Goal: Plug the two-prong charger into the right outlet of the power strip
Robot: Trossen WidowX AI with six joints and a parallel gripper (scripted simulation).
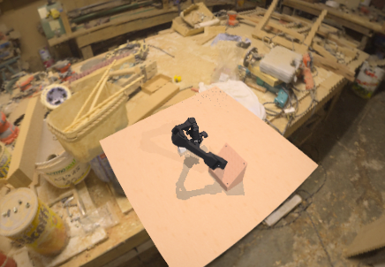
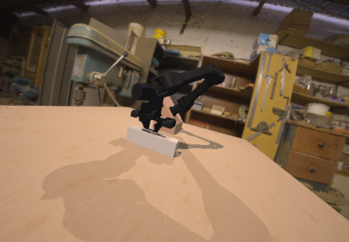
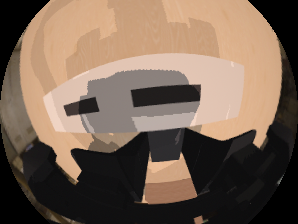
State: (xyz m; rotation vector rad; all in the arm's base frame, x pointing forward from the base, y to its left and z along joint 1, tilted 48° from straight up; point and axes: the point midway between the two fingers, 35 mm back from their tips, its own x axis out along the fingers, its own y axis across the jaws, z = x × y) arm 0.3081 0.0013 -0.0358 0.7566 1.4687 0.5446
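Item 1, gripper: you are looking at it pointing down over the power strip, its jaws clamping the two-prong charger. In the wrist view the charger is showing as a dark block between the two black fingers, sitting directly above the strip's top face.

Item 2, power strip: a white bar lying flat on the table, with the arm bending over it from behind. In the wrist view it is running as a pale band across the frame, with a long dark slot just above the charger and a shorter dark slot further left. You cannot tell from these views whether the prongs are touching the strip.

Item 3, arm base: a pinkish block sitting on the table just behind the strip.

Item 4, shadows: the arm is casting grey shadows across the table.
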